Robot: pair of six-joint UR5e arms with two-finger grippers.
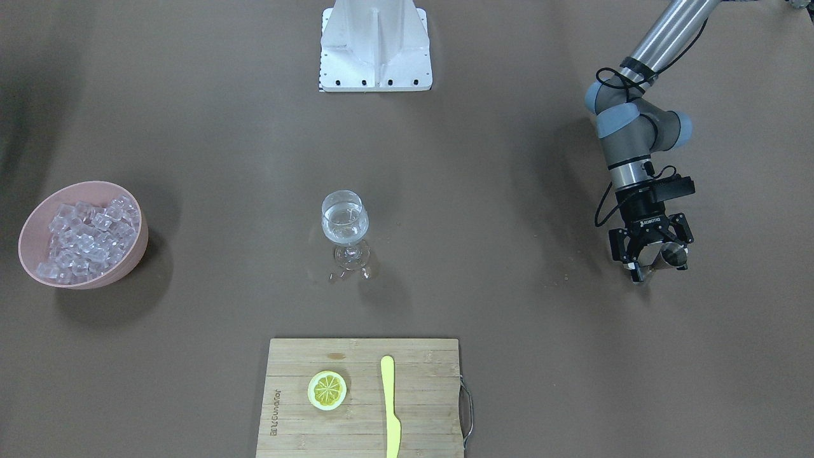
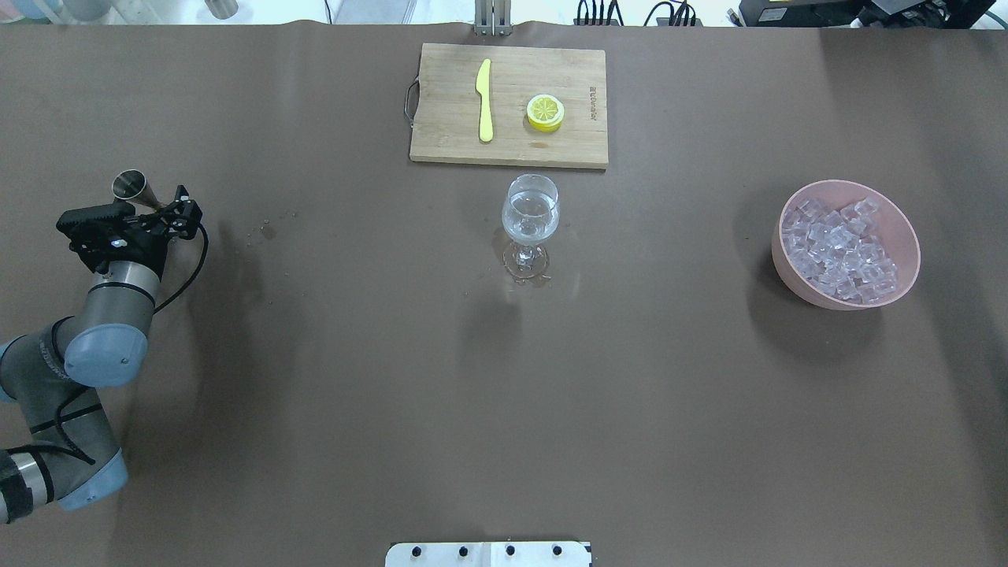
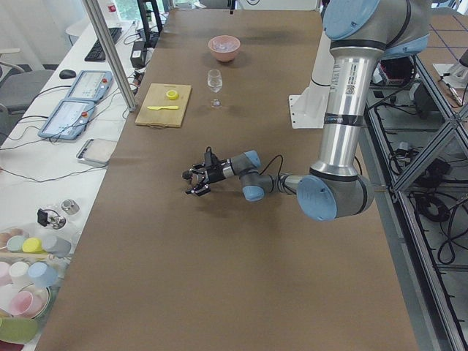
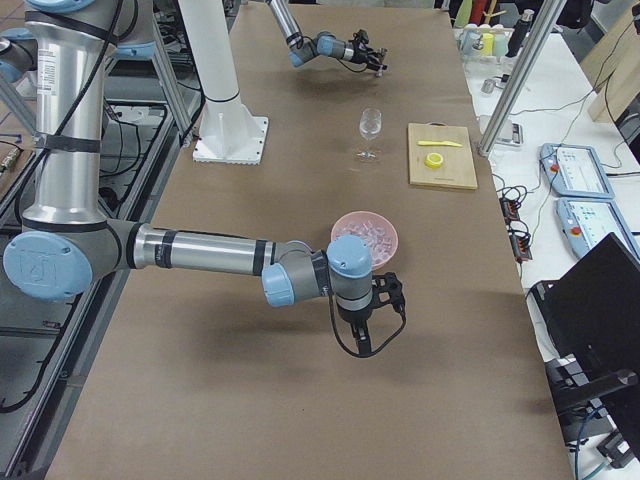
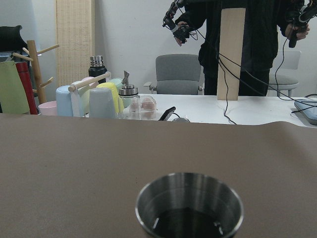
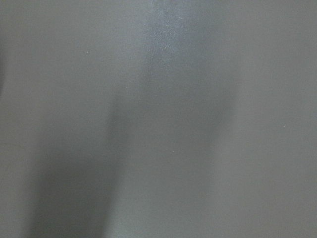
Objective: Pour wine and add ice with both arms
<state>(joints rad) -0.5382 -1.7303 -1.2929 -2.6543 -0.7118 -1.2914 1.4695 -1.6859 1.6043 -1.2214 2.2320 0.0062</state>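
A stemmed wine glass (image 1: 344, 219) stands mid-table with a little clear wine (image 2: 530, 222) in it. Ice cubes (image 1: 86, 238) are heaped in a pink bowl (image 1: 137, 254) on the robot's right; the heap also shows in the overhead view (image 2: 841, 248). My left gripper (image 1: 658, 267) is low over the table at the far left (image 2: 150, 201). Its jaws are spread on either side of a small steel cup (image 1: 671, 256), which stands upright. The cup fills the bottom of the left wrist view (image 5: 189, 206). My right gripper (image 4: 368, 335) hangs over the table beyond the bowl; it is open.
A wooden cutting board (image 1: 420, 394) lies at the table's far edge with a lemon slice (image 1: 327, 390) and a yellow knife (image 1: 389, 407) on it. Small droplets (image 1: 348, 275) lie around the glass's foot. The white fixed base (image 1: 375, 44) stands at the robot's side.
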